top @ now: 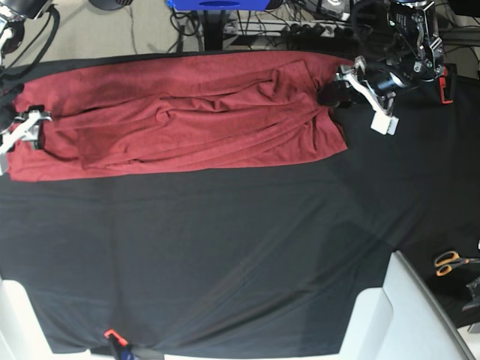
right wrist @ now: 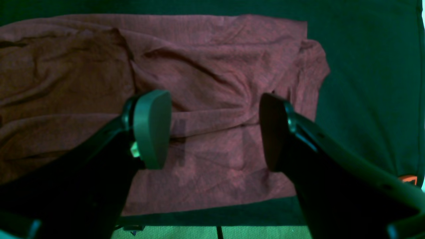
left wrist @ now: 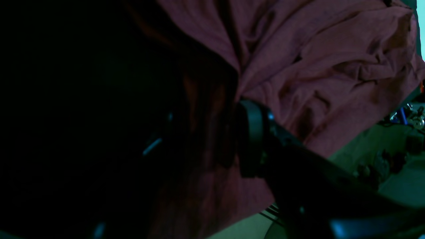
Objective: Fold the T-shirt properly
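Left wrist: the left gripper (left wrist: pixel 232 139) pinches a T-shirt (left wrist: pixel 332 66) fold, fabric blocking most sight. Right wrist: the right gripper (right wrist: pixel 214 132) hangs wide open, empty, above it. Base: shirt spread on black cloth (top: pixel 225 255); scissors (top: pixel 450 262) lie well apart

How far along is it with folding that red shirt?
Early on. The T-shirt lies in a long, wrinkled band across the black table cover. The left hand is pinching one end; the right hand hovers open above the other. Smoothing and most folds remain.
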Robot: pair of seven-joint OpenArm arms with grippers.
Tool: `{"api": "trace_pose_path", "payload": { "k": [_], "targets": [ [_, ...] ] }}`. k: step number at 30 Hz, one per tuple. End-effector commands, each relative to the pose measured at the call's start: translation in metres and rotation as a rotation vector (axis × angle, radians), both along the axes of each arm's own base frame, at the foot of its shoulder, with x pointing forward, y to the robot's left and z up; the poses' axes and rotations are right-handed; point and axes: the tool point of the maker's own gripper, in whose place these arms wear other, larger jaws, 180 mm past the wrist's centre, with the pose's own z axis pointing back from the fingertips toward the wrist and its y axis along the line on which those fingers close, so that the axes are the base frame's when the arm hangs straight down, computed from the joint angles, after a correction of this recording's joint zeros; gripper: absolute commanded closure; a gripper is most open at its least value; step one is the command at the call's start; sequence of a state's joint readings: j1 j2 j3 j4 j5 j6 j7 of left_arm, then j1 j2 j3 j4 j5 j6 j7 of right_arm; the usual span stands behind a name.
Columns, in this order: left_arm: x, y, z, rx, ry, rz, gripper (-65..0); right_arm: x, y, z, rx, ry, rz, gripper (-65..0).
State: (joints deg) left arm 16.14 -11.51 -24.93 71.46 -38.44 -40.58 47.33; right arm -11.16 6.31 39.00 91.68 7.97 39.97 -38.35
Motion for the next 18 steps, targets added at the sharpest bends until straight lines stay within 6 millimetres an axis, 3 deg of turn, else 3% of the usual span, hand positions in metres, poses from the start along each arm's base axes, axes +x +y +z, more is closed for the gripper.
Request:
{"api": "trace_pose_path", "payload": {
  "k": [1,12,18],
  "targets": [
    [-0.008,0.009,-0.004,0.043,0.04,-0.018,-24.5,0.009,-0.005,0.012,-0.013,-0.047,0.003,-38.1],
    [-0.008,0.003,-0.006,0.031,0.042,-0.022,-24.7,0.009,-0.004,0.012,-0.012,-0.047,0.006,-38.1],
    [0.002,-0.019,-0.005,-0.007,0.023,-0.041,-35.2,0.01,-0.003,0.012,-0.012,-0.048,0.009,-38.1]
  ]
}}
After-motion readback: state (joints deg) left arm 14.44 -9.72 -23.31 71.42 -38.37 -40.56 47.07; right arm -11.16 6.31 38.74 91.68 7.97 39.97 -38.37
